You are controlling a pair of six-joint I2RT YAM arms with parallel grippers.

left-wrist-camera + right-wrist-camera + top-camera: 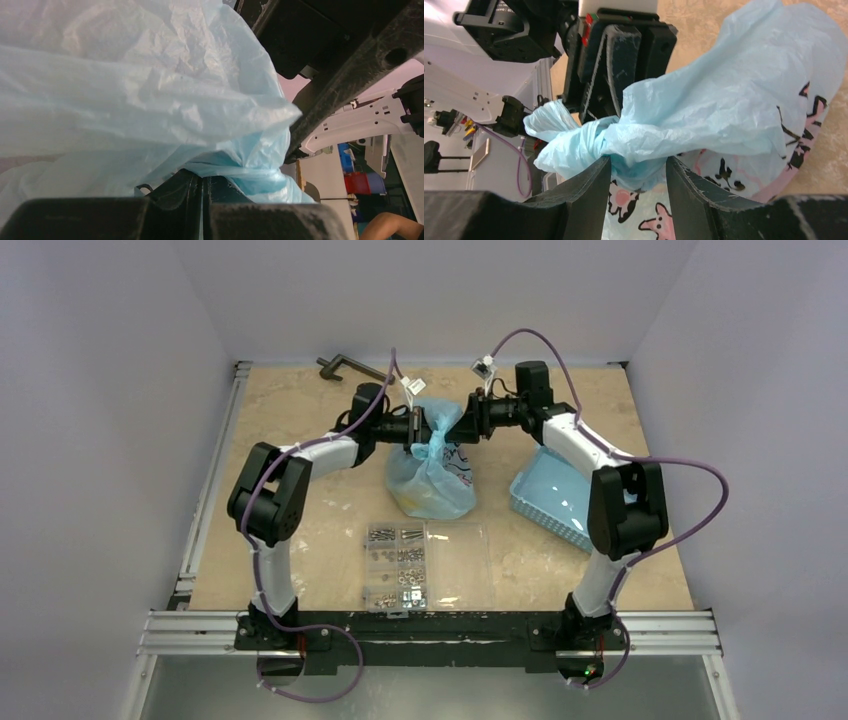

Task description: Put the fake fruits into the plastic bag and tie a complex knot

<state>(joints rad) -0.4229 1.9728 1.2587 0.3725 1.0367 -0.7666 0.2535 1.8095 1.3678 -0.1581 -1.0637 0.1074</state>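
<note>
The light-blue plastic bag [430, 485] with the pink and black cartoon print stands mid-table, its top bunched into a twisted knot [434, 447]. The fake fruits are hidden inside it. My left gripper [422, 428] is shut on a strip of the bag's plastic just left of the knot; the left wrist view shows thin plastic [260, 172] pinched between the closed jaws [205, 187]. My right gripper [466, 426] is at the knot's right side. In the right wrist view its jaws [638, 170] stand apart with the knot [579, 140] bulging between the fingertips, the printed bag [744, 100] beyond.
A rigid blue slotted basket [555, 495] lies to the right of the bag under the right arm. A clear compartment box of screws [400, 565] sits in front of the bag. A dark clamp handle [345, 367] lies at the back left edge.
</note>
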